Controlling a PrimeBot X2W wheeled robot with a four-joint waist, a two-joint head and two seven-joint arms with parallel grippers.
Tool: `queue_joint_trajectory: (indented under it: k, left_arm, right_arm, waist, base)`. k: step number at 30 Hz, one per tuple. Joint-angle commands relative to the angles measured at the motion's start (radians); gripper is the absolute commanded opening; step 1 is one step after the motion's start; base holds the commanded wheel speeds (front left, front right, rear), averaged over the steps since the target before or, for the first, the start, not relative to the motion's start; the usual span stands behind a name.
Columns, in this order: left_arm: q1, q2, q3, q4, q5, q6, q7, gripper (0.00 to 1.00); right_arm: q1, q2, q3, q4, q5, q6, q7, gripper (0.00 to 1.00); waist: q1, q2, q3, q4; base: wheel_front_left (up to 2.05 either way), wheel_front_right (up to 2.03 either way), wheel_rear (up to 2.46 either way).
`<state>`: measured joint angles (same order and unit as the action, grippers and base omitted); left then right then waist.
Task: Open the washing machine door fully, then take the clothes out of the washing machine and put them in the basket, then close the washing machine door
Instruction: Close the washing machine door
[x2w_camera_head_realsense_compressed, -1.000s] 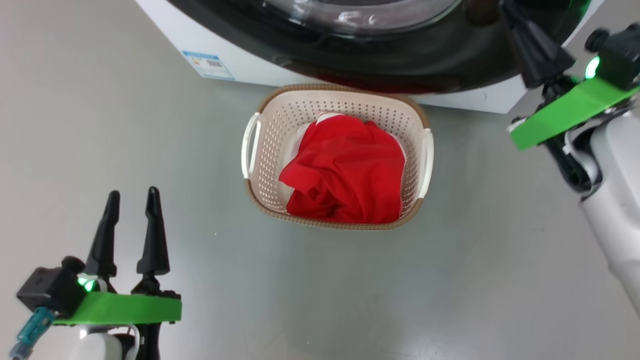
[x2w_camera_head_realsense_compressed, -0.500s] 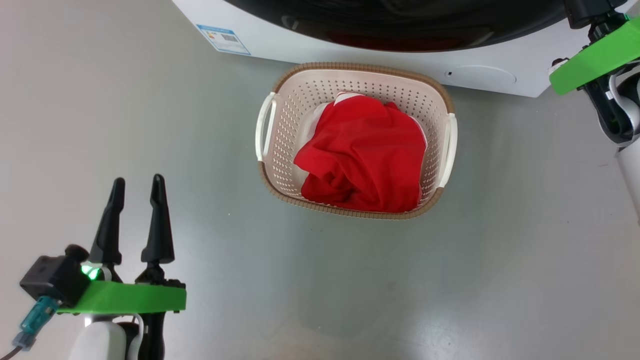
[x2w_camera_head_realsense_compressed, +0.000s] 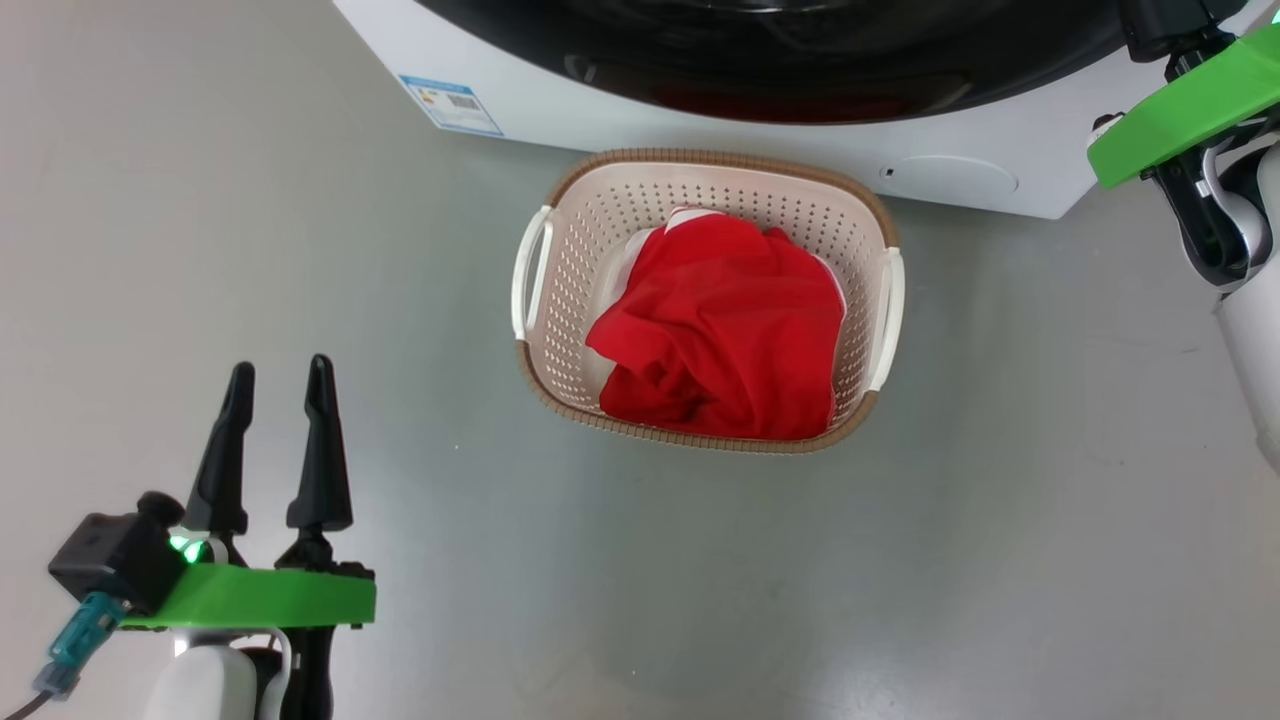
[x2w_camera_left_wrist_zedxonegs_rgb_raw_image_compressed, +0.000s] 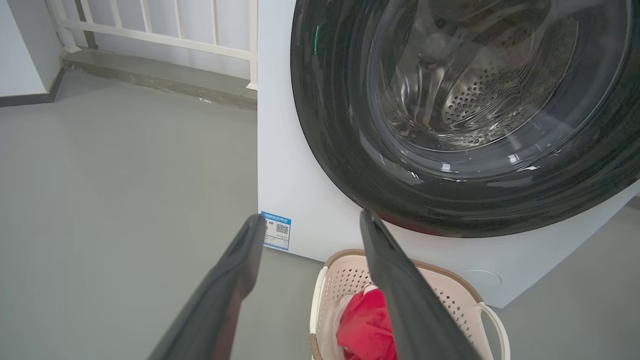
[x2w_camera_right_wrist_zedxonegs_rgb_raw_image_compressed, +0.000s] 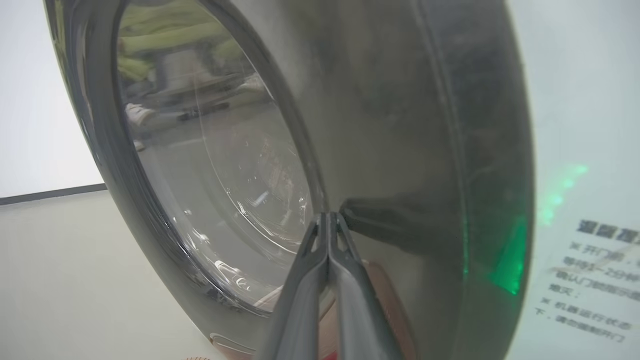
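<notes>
Finds washing machine door (x2w_camera_left_wrist_zedxonegs_rgb_raw_image_compressed: 340, 150) now swung flush; right gripper (x2w_camera_right_wrist_zedxonegs_rgb_raw_image_compressed: 327, 215), pressed together, against it; left gripper (x2w_camera_head_realsense_compressed: 281, 368) spread. Judges closing nearly done.

right gripper (x2w_camera_right_wrist_zedxonegs_rgb_raw_image_compressed: 328, 216): two long dark fingers pressed together | tips against large round glossy black washing machine door (x2w_camera_right_wrist_zedxonegs_rgb_raw_image_compressed: 400, 125), just beside its bulging clear glass window (x2w_camera_right_wrist_zedxonegs_rgb_raw_image_compressed: 215, 165)

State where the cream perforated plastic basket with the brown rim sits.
In the head view the basket sits on the grey floor at upper centre, just in front of the white washing machine, holding the red clothes.
</notes>
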<state>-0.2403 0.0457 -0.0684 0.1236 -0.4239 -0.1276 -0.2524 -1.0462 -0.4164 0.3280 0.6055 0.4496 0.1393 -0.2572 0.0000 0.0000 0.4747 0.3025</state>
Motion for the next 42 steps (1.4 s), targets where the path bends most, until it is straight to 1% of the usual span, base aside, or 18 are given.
queue_joint_trajectory:
  k: [1, 7, 8, 9, 11, 18, 22, 34, 39, 42]
  left_arm:
    - [-0.008, 0.023, 0.035, -0.015, 0.009, -0.003, -0.009, 1.0]
    - [0.001, 0.03, 0.037, -0.008, 0.012, -0.003, -0.009, 1.0]
    - [0.004, 0.031, 0.038, -0.006, 0.012, -0.003, -0.009, 1.0]
    - [0.006, 0.033, 0.039, -0.004, 0.013, -0.003, -0.009, 1.0]
    - [0.011, 0.038, 0.043, -0.002, 0.013, -0.003, -0.009, 1.0]
    - [0.025, 0.052, 0.05, 0.007, 0.02, -0.003, -0.009, 1.0]
    - [0.04, 0.06, 0.055, 0.009, 0.022, -0.001, -0.009, 1.0]
    - [0.084, 0.081, 0.067, -0.007, 0.017, 0.02, 0.008, 1.0]
    - [0.106, 0.088, 0.068, -0.026, 0.008, 0.023, 0.018, 1.0]
    - [0.116, 0.088, 0.076, -0.036, -0.001, 0.033, 0.024, 1.0]
  right_arm:
    - [0.009, -0.003, -0.016, -0.016, -0.002, -0.009, -0.005, 0.0]
    - [0.061, 0.014, -0.01, -0.024, 0.006, -0.009, -0.005, 0.01]
    - [0.072, 0.017, -0.007, -0.026, 0.007, -0.009, -0.005, 0.11]
    - [0.082, 0.02, -0.004, -0.028, 0.008, -0.009, -0.005, 0.29]
    - [0.101, 0.029, 0.0, -0.035, 0.011, -0.009, -0.005, 1.0]
    - [0.175, 0.051, 0.03, -0.057, 0.022, -0.009, -0.005, 1.0]
    - [0.222, 0.06, 0.028, -0.076, 0.032, -0.009, -0.005, 1.0]
    - [0.391, 0.104, 0.034, -0.144, 0.039, -0.009, -0.005, 1.0]
    - [0.457, 0.113, 0.01, -0.17, 0.036, -0.009, -0.005, 1.0]
    - [0.491, 0.121, -0.012, -0.187, 0.037, -0.009, -0.005, 1.0]
  waist:
    - [0.0, 0.0, -0.012, -0.007]
    - [0.0, 0.0, -0.052, -0.023]
    - [0.0, 0.0, -0.061, -0.027]
    - [0.0, 0.0, -0.069, -0.031]
    - [0.0, 0.0, -0.085, -0.042]
    - [0.0, 0.0, -0.153, -0.082]
    - [0.0, 0.0, -0.193, -0.108]
    - [0.0, 0.0, -0.288, -0.183]
    - [0.0, 0.0, -0.32, -0.211]
    - [0.0, 0.0, -0.332, -0.224]
  base:
    - [0.0, 0.0, 0.0]
    - [0.0, 0.0, 0.0]
    - [0.0, 0.0, 0.0]
    - [0.0, 0.0, 0.0]
    - [0.0, 0.0, 0.0]
    - [0.0, 0.0, 0.0]
    - [0.0, 0.0, 0.0]
    - [0.0, 0.0, 0.0]
    - [0.0, 0.0, 0.0]
    - [0.0, 0.0, 0.0]
